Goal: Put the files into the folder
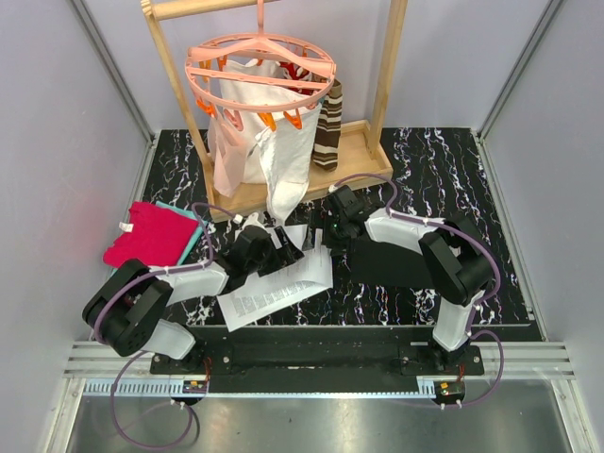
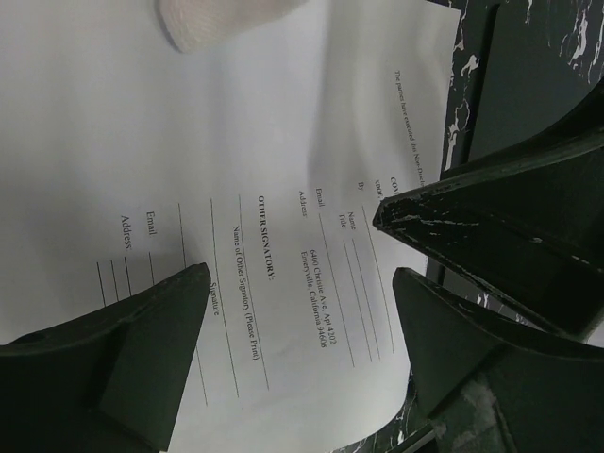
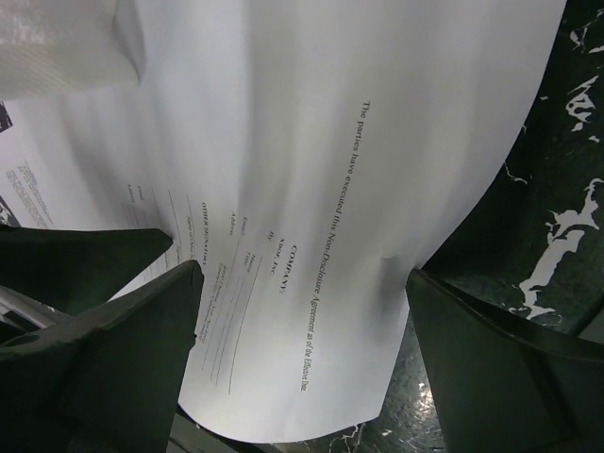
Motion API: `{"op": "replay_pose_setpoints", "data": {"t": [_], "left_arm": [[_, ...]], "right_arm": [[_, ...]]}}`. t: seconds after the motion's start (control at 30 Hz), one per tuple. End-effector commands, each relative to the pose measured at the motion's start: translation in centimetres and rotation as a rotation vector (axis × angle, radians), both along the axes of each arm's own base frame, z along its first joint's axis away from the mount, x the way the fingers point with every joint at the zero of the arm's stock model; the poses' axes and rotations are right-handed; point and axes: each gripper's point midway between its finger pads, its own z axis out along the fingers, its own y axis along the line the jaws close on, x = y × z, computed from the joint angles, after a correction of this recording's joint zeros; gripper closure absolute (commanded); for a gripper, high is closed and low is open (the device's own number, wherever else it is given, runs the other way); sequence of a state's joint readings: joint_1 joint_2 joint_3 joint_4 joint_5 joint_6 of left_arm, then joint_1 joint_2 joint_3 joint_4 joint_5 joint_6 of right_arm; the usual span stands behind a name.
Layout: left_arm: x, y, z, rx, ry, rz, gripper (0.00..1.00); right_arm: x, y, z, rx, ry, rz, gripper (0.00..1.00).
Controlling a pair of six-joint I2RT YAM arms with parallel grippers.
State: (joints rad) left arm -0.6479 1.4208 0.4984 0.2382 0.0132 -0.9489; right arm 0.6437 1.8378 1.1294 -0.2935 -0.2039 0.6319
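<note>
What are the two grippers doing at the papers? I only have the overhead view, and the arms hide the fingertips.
Observer: The left wrist view shows the left gripper open, with both fingertips over the printed sheet.
Operator: And the right one?
Observer: The right gripper is open too. The sheet curves between its fingers instead of lying flat.
Operator: Which page is it?
Observer: A signature page. The right wrist view reads "Non-Disclosure Agreement" above the blank signature lines.
</note>
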Motion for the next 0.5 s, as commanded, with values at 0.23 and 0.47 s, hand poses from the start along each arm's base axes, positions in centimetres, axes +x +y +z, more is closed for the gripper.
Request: {"op": "replay_pose_setpoints", "data": {"t": [0.23,0.47], "left_arm": [[-1.4,0.9,-1.5,0.011,0.032,0.003,0.14],[-1.6,1.0,-1.3,0.018,0.021,-0.016,0.14]], "right_arm": [[-0.9,3.7,2.2,0.234,0.003,0.023,0.0],[-0.4,4.0,3.5,0.283,-0.03,0.0,0.0]]}}
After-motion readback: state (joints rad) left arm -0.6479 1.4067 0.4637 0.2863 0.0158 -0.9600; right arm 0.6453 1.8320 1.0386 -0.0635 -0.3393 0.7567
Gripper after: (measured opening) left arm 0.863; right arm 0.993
